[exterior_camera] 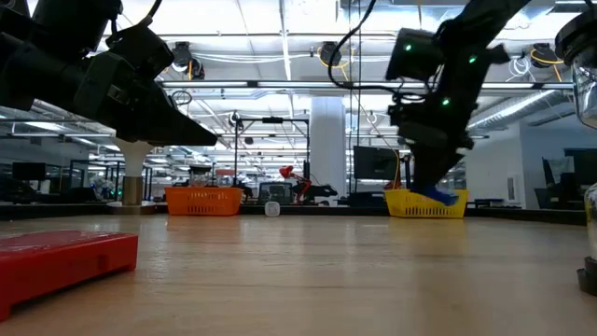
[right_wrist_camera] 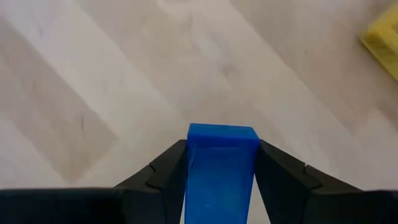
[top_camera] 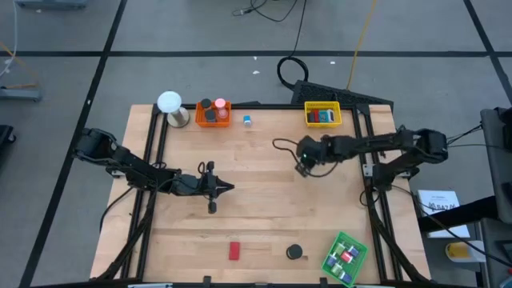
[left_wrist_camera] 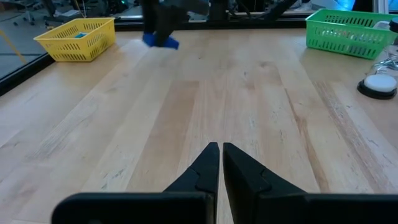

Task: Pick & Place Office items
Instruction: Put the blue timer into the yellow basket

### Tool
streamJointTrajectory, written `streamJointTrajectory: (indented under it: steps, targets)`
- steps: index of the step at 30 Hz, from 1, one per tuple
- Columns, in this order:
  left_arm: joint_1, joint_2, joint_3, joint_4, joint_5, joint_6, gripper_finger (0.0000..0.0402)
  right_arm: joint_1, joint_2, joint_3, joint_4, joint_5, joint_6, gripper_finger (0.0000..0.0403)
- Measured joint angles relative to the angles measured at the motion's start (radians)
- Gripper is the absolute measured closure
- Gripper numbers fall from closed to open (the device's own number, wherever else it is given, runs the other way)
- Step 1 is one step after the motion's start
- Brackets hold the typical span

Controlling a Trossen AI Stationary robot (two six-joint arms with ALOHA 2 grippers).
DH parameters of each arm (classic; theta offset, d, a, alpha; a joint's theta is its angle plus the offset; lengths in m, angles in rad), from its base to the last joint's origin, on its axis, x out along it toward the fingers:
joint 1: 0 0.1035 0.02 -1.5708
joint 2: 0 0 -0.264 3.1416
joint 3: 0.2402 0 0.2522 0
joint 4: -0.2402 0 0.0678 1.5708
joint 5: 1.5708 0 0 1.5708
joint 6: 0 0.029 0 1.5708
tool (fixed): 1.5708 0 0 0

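Observation:
My right gripper point(top_camera: 304, 166) hangs over the table's middle right, shut on a blue rectangular block point(right_wrist_camera: 222, 163). The block also shows in the low view point(exterior_camera: 437, 195) and the left wrist view point(left_wrist_camera: 161, 41). My left gripper point(top_camera: 227, 188) hovers over the table's middle, shut and empty point(left_wrist_camera: 221, 155). A red block point(top_camera: 234, 250) and a black disc point(top_camera: 295, 253) lie flat near the near edge. A small blue-and-white piece point(top_camera: 248, 121) lies by the orange tray. My right gripper pinches the blue block between its two fingers, one finger point(right_wrist_camera: 166, 169) on each long side, near the block's end point(right_wrist_camera: 222, 134). The fingers come from above, pointing down. The block is lifted clear of the table and sticks out below the fingertips point(exterior_camera: 437, 195).
An orange tray point(top_camera: 213, 112) and a yellow tray point(top_camera: 322, 114) stand at the far edge, both with pieces inside. A green tray point(top_camera: 345, 256) with pieces sits at the near right corner. A white ball on a round base point(top_camera: 170, 106) stands at the far left. Bare wood lies between the arms.

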Motion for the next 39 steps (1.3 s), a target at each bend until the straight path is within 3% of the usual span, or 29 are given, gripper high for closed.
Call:
streamJointTrajectory:
  steps: [7,14,24,31,39]
  targets:
    - [0.0,0.0,0.0,0.0,0.0,0.0,0.0376,-0.088,0.141,0.0,0.104,-0.106,-0.098,0.0246]
    - [0.0,0.0,0.0,0.0,0.0,0.0,0.0376,-0.086,0.188,0.001,0.108,-0.105,-0.104,0.0221]
    - [0.0,0.0,0.0,0.0,0.0,0.001,0.0376,-0.048,0.028,-0.01,0.069,0.024,-0.026,0.015]
    - [0.0,0.0,0.001,0.001,-0.001,0.001,0.0376,0.057,-0.051,-0.173,0.202,0.091,0.115,0.0156]
    - [0.0,0.0,0.001,0.001,-0.001,0.001,0.0376,0.08,-0.053,-0.325,0.393,0.127,0.12,0.0168]
